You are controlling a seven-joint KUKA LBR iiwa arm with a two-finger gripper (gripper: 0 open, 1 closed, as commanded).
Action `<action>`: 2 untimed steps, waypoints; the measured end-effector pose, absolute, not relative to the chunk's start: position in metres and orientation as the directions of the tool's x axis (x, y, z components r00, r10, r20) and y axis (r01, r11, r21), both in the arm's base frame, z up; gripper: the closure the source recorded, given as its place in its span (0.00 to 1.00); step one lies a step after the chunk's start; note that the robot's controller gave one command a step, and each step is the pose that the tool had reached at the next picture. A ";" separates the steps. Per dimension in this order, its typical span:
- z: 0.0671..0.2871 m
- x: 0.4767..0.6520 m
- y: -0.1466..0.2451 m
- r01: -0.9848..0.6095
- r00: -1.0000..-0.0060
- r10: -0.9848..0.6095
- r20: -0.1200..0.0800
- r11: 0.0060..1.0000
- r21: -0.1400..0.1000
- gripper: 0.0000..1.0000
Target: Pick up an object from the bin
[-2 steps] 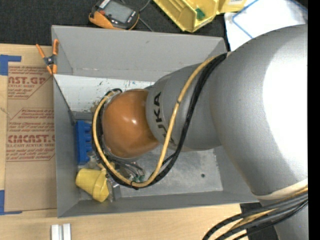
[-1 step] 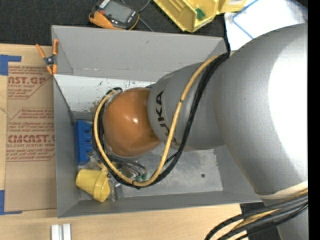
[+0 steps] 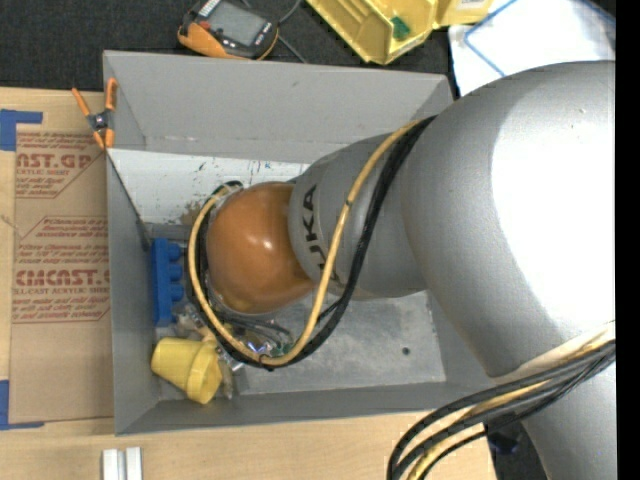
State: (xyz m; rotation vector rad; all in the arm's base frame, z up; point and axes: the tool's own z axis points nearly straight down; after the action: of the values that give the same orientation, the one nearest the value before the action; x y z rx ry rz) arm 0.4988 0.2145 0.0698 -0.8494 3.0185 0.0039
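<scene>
The orange cover and cables are hiding the gripper, so its state cannot be told. The arm is reaching in from the right, its wrist pointing down over the left half of the bin. 1 blue block is lying just left of the cover, and 1 yellow cup is lying in the lower-left corner.

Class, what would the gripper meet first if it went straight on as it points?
Probably the bin floor beside the blue block and yellow cup; the orange cover hides the exact spot.
</scene>
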 end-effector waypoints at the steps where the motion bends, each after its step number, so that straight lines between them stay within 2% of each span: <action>1: 0.070 0.497 0.213 -0.550 -0.835 -0.550 -0.006 0.835 -0.005 1.00; 2: 0.070 0.497 0.214 -0.550 -0.835 -0.550 -0.006 0.835 -0.005 1.00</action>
State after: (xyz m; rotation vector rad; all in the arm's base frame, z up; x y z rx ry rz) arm 0.4974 0.2135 0.0700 -0.8998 3.0027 -0.0051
